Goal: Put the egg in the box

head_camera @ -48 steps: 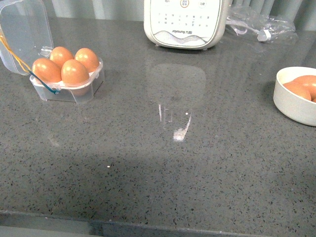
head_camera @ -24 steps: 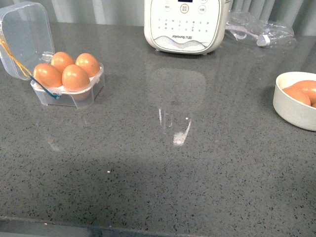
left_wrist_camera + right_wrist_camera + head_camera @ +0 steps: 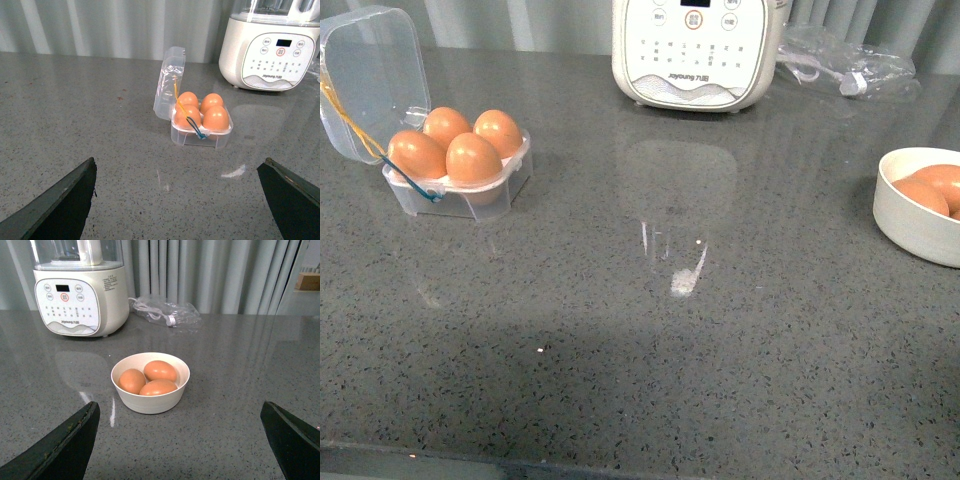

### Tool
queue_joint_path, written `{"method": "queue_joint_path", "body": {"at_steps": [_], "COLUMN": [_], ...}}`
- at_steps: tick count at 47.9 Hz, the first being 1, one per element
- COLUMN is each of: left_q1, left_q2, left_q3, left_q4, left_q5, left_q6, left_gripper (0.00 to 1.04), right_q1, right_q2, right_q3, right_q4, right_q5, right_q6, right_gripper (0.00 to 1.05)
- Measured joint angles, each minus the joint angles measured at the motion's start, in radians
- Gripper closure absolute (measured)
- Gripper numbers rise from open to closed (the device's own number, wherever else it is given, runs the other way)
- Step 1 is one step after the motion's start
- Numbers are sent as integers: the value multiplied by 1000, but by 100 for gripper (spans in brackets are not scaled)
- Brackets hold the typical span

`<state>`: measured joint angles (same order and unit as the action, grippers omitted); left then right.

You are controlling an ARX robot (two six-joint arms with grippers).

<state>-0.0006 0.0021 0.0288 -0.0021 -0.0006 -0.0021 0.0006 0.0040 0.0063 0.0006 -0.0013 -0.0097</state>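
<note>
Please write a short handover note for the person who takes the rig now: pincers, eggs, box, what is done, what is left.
Left pincer: open, empty, facing the box.
Right pincer: open, empty, facing the white bowl.
Box: lid open, all four hollows hold eggs.
Bowl: three spare eggs.
Done: the box is full.
Left: probably only closing the lid.

The speckled dark-grey stone countertop (image 3: 650,350) before me carries four things: the clear plastic box (image 3: 455,200), lid raised, on my left; a round white bowl (image 3: 910,222) at the right edge; a cream kitchen appliance (image 3: 695,50) at the back centre; and a crumpled clear bag (image 3: 850,65) just beside it.
</note>
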Motion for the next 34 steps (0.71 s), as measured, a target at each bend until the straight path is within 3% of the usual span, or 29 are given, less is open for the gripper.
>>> {"method": "queue_joint_path", "body": {"at_steps": [14, 15, 17, 21, 28, 34], "left_q1": [0, -4, -29, -56, -70, -31], "left_q2": [0, 17, 140, 300, 360, 458], "left_q3": [0, 7, 96, 168, 205, 232], "left_q4": [0, -26, -251, -411, -360, -217], "left_q5": [0, -13, -71, -95, -78, -47], "left_q6": [0, -2, -13, -34, -56, -43], "left_gripper": [7, 7, 7, 7, 7, 7], "right_q1": [0, 0, 0, 0, 0, 0], "right_q2": [0, 0, 0, 0, 0, 0], "right_q3": [0, 0, 0, 0, 0, 0], "right_q4": [0, 0, 0, 0, 0, 0], "right_q5": [0, 0, 0, 0, 0, 0], "right_q6": [0, 0, 0, 0, 0, 0], "right_gripper": [7, 7, 7, 7, 7, 7]}}
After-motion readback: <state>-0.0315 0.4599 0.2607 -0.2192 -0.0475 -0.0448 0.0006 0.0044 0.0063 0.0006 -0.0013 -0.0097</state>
